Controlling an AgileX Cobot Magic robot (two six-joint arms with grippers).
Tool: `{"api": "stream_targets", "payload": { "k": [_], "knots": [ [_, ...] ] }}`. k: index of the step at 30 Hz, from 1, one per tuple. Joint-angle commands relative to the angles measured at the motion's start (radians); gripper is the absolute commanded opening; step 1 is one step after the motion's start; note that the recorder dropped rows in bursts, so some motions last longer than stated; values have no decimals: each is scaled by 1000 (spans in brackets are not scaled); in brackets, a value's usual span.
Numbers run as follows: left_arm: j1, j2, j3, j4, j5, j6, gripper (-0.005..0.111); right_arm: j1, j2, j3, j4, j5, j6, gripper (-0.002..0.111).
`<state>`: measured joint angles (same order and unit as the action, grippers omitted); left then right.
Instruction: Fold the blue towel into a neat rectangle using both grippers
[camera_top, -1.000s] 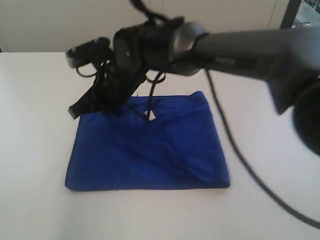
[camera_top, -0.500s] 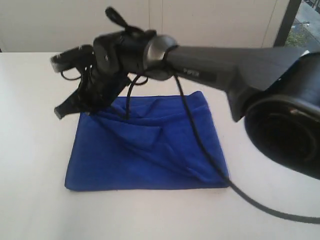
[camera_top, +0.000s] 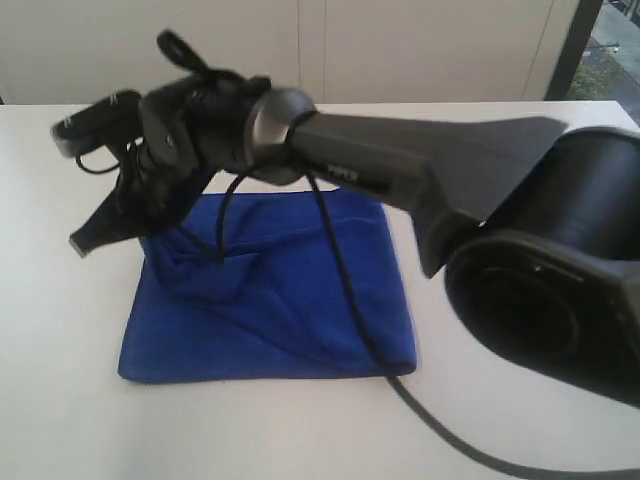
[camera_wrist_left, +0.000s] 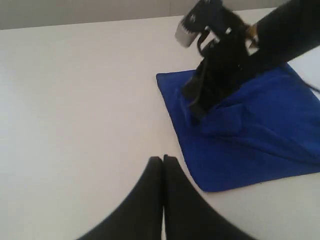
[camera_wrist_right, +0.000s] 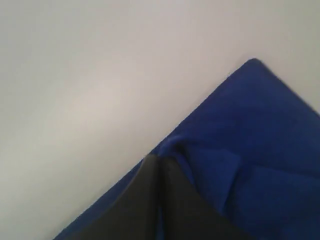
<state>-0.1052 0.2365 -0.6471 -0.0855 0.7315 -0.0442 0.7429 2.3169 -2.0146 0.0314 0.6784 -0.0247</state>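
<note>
The blue towel (camera_top: 300, 300) lies folded on the white table, with its far left part pulled up into a ridge. My right gripper (camera_top: 95, 232) reaches across from the right and is shut on that raised cloth; the right wrist view shows blue fabric (camera_wrist_right: 250, 150) pinched between the black fingers of that gripper (camera_wrist_right: 159, 160). In the left wrist view the right gripper (camera_wrist_left: 192, 102) stands on the towel (camera_wrist_left: 250, 135) near its corner. My left gripper (camera_wrist_left: 163, 159) is shut and empty over bare table, a short way from the towel's near corner. The white tag is hidden.
The white table (camera_top: 60, 380) spreads around the towel on all sides. The right arm's thick black link (camera_top: 420, 160) and its cable (camera_top: 350, 300) cross above the towel. A pale wall (camera_top: 400, 50) runs behind the table's far edge.
The right arm has swung left, dragging the held towel layer with it. The towel's right edge has shifted left, and the white tag has gone from view.
</note>
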Motion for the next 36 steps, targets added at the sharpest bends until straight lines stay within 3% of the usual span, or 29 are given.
{"api": "stream_targets", "payload": {
  "k": [1, 5, 7, 9, 12, 16, 23, 29, 36],
  "knots": [
    [-7, -7, 8, -1, 2, -1, 0, 12, 66, -1, 18, -73, 3, 0],
    [-7, -7, 8, -1, 2, -1, 0, 15, 87, -1, 42, -77, 3, 7],
    [-7, -7, 8, -1, 2, -1, 0, 15, 84, -1, 51, -77, 3, 20],
    [-7, -7, 8, -1, 2, -1, 0, 15, 61, -1, 54, -60, 3, 39],
    [-7, -7, 8, -1, 2, -1, 0, 10, -1, -1, 52, 4, 3, 55],
    [-7, -7, 8, -1, 2, -1, 0, -36, -80, -1, 38, 117, -26, 54],
    [-7, -7, 8, -1, 2, -1, 0, -200, -117, 3, 40, 369, -219, 54],
    [-7, -7, 8, -1, 2, -1, 0, -302, -83, 49, 43, 371, -505, 54],
    [-7, -7, 8, -1, 2, -1, 0, -327, 24, 51, 46, 354, -788, 54]
  ]
}}
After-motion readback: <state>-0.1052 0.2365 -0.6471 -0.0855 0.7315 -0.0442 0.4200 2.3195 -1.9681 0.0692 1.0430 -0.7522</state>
